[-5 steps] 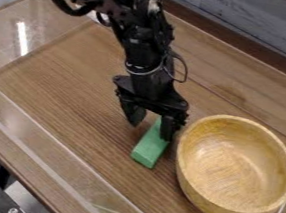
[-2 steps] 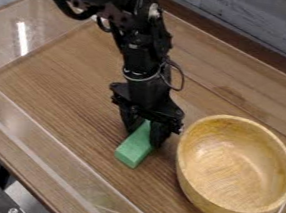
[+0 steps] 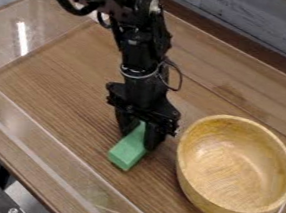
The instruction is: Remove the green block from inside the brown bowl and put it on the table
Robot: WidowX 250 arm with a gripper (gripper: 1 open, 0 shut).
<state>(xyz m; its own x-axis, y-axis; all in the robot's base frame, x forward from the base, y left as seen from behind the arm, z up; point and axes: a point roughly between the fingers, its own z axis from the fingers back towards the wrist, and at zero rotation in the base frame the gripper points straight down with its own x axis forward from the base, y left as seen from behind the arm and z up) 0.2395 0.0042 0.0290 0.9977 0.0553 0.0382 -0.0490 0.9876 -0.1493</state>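
The green block (image 3: 127, 154) is outside the brown bowl (image 3: 203, 138), just left of it, tilted with its lower end at the table (image 3: 69, 82). My gripper (image 3: 143, 132) points straight down over the block's upper end. Its dark fingers are shut on the green block. The bowl is empty and stands at the right, a short gap away from the gripper. The block's upper end is hidden between the fingers.
Low clear acrylic walls run along the table's front edge (image 3: 57, 161) and left side (image 3: 8, 33). The black arm (image 3: 119, 14) reaches in from the upper left. Bare wood-grain tabletop lies left of the block.
The gripper has closed on the block's upper end and shifted a little left, away from the bowl. The block has come along to the lower left with it.
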